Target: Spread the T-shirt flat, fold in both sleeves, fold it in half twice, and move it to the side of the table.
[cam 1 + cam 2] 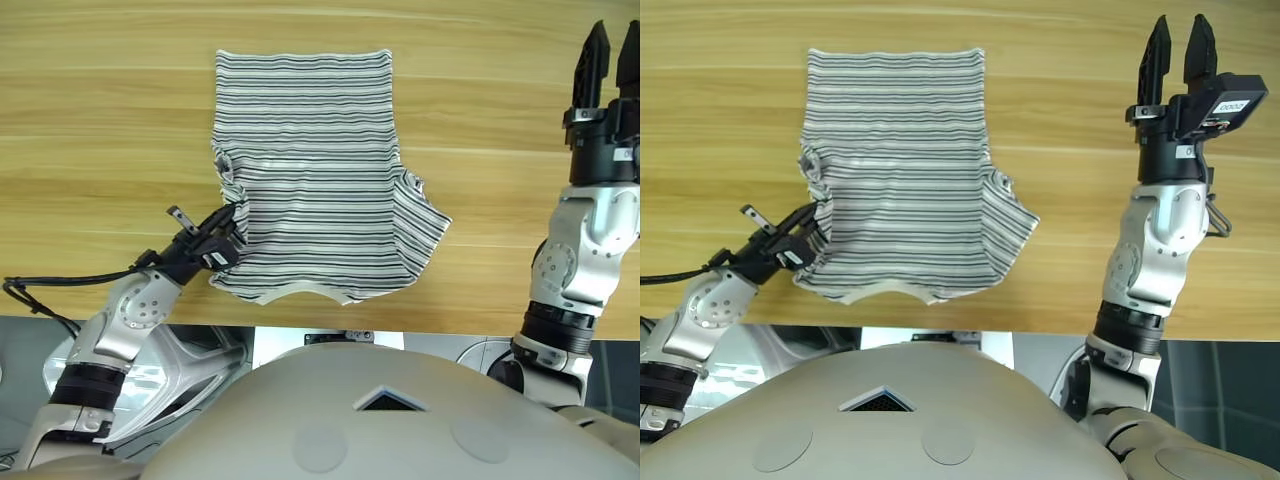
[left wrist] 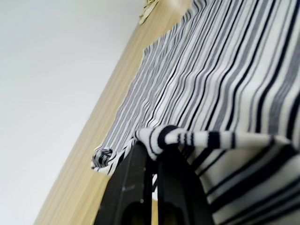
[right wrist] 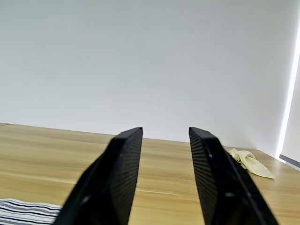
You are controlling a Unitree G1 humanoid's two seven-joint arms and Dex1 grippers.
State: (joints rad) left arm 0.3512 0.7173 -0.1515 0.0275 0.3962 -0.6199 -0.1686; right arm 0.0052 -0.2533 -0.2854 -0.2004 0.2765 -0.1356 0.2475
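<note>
Black fingers of the left gripper [image 2: 154, 157] sit closest to the lens, pinched shut on a rolled edge of the striped T-shirt [image 1: 310, 170]. In the head views this grip is at the lower left of the frame, on the shirt's left shoulder, where the cloth is bunched. The shirt lies in the middle of the wooden table [image 1: 100, 120], with its hem toward the top of the frame and its neckline toward the bottom edge. The body looks mostly flat. The left sleeve seems partly tucked in and rumpled, while the right sleeve [image 1: 428, 222] sticks out to the right, unfolded. The right gripper [image 1: 1177, 38] hangs at the upper right, well apart from the shirt, fingers spread and empty. I judge the task early: spreading roughly done, the first sleeve in hand, the second sleeve, both halvings and the move aside not yet done
</note>
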